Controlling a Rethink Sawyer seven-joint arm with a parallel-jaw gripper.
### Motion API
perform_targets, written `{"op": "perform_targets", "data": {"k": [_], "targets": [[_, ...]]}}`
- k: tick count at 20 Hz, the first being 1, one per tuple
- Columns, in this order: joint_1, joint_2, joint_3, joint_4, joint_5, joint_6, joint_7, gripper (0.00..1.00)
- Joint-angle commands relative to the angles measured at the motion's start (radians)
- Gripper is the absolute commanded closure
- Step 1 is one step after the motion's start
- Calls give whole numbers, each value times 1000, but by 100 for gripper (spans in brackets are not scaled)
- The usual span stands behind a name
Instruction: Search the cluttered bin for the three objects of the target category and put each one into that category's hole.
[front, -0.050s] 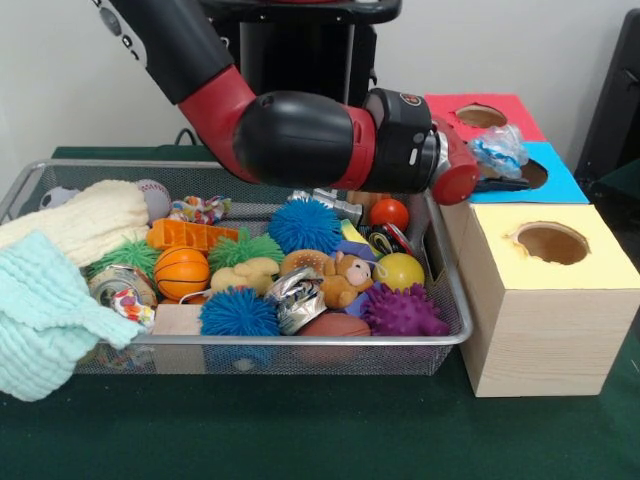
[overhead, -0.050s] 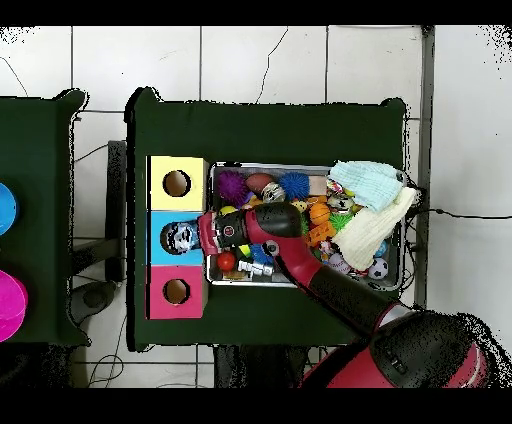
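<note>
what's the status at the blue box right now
Claw over blue box, fingers hidden. Crinkly clear-and-blue wrapper at the blue hole. Bin still packed with toys. Wrapper blocking the hole.

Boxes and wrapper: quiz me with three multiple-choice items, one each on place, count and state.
1. Where is the wrapper?
A. in the bin
B. over the blue box
C. on the yellow box

2. How many boxes with holes stand beside the bin?
A. two
B. three
C. four

3. The yellow box's hole is:
A. uncovered
B. plugged by a ball
C. under a towel

Answers:
1. B, the wrapper sits at the blue box's hole.
2. B, there is a red box, a blue box and a yellow box.
3. A, its round opening shows bare.
</note>
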Motion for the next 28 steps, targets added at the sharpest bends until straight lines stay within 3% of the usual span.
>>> {"op": "perform_targets", "data": {"k": [1,17,22,28], "targets": [[69,19,-187,-188,-68,-159,46,0],[259,-87,-440,-262,-202,-212,157,0],[326,-120,-531,-288,-246,-188,199,0],[373,-184,-605,-262,-271,-177,218,0]]}}
